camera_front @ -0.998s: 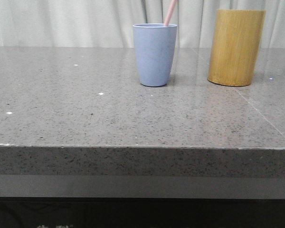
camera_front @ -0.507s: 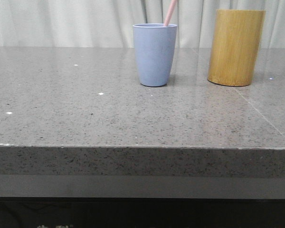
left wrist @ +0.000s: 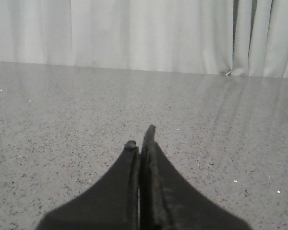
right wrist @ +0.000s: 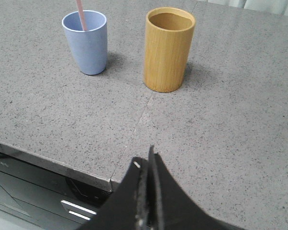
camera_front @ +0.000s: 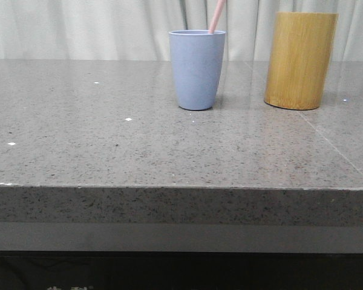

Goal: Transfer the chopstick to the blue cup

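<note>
One chopstick in blue cup, bamboo cylinder hollow

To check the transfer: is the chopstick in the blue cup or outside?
In. The chopstick rises from inside the blue cup, leaning on its rim.

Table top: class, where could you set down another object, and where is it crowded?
Free: the wide bare stretch of table left of the blue cup, and the strip between both cups and the front edge. Tighter: the gap between the blue cup, which holds the chopstick, and the bamboo cup.
</note>
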Tool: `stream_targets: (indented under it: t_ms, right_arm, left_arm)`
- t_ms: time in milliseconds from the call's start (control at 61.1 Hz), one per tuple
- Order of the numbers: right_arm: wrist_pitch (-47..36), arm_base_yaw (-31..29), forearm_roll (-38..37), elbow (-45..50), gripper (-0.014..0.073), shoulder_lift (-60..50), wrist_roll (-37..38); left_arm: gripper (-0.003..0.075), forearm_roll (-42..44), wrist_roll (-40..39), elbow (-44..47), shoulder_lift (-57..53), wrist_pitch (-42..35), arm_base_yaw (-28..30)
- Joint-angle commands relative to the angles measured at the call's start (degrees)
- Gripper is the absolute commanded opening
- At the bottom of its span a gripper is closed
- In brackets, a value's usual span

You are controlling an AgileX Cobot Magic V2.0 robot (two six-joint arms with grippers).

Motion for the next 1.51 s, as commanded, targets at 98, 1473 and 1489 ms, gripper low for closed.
stream_targets:
  t_ms: [98,1473,1489]
  right_arm:
    - [-4.2,-0.2,0.0,-1.2,-0.0066,0.7,-0.4]
    - [-5.1,-0.3,-0.1,-0.2,-0.0066,0.0,-0.4]
    - [-5.7,-0.6,-0.1,0.5,-0.0066,-0.4,-0.4]
  left_arm:
    - [-0.0019,0.5,-1.1,0.8,-1.5,-8.7,0.0]
    - [-0.0019,0.6,-4.3,0.8,-1.3,-9.0,-2.5]
    - [-0.0019,0.6,-4.3,0.8,-1.3,-9.0,-2.5]
